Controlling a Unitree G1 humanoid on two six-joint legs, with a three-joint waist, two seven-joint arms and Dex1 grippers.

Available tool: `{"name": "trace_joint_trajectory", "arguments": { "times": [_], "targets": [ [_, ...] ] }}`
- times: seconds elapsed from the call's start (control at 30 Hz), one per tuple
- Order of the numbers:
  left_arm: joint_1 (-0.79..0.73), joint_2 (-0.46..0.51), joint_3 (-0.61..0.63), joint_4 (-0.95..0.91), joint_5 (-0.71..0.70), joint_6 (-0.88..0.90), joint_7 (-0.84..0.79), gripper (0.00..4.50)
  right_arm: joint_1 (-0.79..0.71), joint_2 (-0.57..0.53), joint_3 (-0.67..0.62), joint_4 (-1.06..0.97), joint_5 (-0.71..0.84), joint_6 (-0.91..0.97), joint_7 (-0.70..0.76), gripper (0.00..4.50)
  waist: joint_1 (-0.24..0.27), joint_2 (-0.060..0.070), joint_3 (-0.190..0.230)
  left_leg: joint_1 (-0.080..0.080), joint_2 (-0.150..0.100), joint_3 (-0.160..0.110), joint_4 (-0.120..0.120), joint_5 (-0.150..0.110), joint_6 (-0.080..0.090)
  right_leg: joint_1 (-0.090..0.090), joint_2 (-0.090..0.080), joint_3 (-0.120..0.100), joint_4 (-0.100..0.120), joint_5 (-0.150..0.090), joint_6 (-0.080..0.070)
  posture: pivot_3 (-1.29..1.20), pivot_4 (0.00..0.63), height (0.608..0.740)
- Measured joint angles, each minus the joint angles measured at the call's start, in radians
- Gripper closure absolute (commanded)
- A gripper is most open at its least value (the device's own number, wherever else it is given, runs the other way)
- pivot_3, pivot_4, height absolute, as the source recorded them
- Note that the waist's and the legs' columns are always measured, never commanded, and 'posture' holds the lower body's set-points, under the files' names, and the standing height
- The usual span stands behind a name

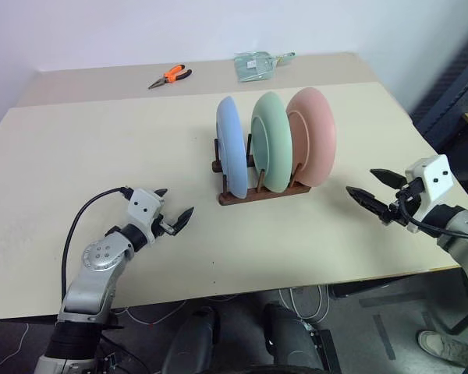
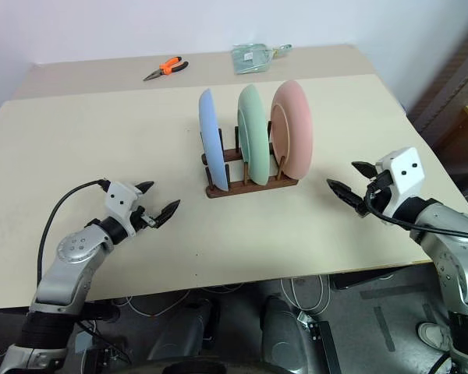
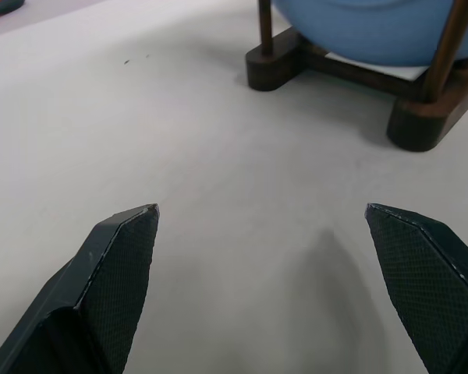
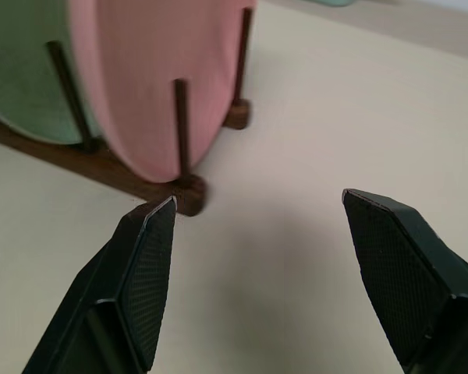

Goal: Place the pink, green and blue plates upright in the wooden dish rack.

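Table (image 1: 78, 156): beige, bearing all items. Wooden dish rack (image 1: 253, 191): mid-table; blue plate (image 1: 230, 148), green plate (image 1: 269, 144), pink plate (image 1: 312, 136) stood upright between pegs. Left gripper (image 1: 174, 206), right gripper (image 1: 378, 189): spread wide, empty, flanking rack. Orange pliers (image 1: 170, 75), clear packet (image 1: 256, 64): seen at far edge in head views.

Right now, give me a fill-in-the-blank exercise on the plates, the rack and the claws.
1. The plate standing between the blue plate and the pink plate is ____.
2. All three plates stand upright in the wooden ____.
3. The left claw and the right claw are both open and hold ____.
4. On the far side of the table lies a pair of orange-handled ____.

Missing words: green; rack; nothing; pliers
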Motion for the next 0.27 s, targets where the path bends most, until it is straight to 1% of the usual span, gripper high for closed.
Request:
{"name": "trace_joint_trajectory", "arguments": {
  "times": [0.03, 0.13, 0.27],
  "targets": [
    [0.027, 0.018, 0.015, -0.002, 0.000, -0.001, 0.000, 0.13, -0.007, 0.005, 0.036, 0.006, -0.022, -0.026, 0.019, 1.03, -0.005, 0.000, 0.000, 0.000, 0.000, 0.000, -0.001, 0.000, 0.000, 0.000, 0.000, 0.000, 0.000, 0.000, 0.000, 0.00, 0.150, 0.732],
    [0.068, 0.032, 0.049, -0.008, 0.000, -0.001, 0.005, 0.13, -0.014, 0.024, 0.100, 0.038, -0.056, -0.056, 0.045, 1.03, -0.006, 0.000, 0.000, 0.000, 0.000, 0.000, 0.000, 0.000, 0.000, 0.000, 0.000, 0.000, 0.000, 0.000, -0.001, 0.00, 0.150, 0.732],
    [0.079, 0.030, 0.064, -0.025, 0.000, -0.001, 0.015, 0.13, -0.060, 0.037, 0.134, 0.076, -0.089, -0.085, 0.064, 1.03, -0.003, 0.000, 0.000, 0.000, 0.000, 0.000, 0.001, 0.000, 0.000, 0.001, 0.000, 0.000, 0.000, 0.000, -0.001, 0.00, 0.150, 0.732]
  ]
}}
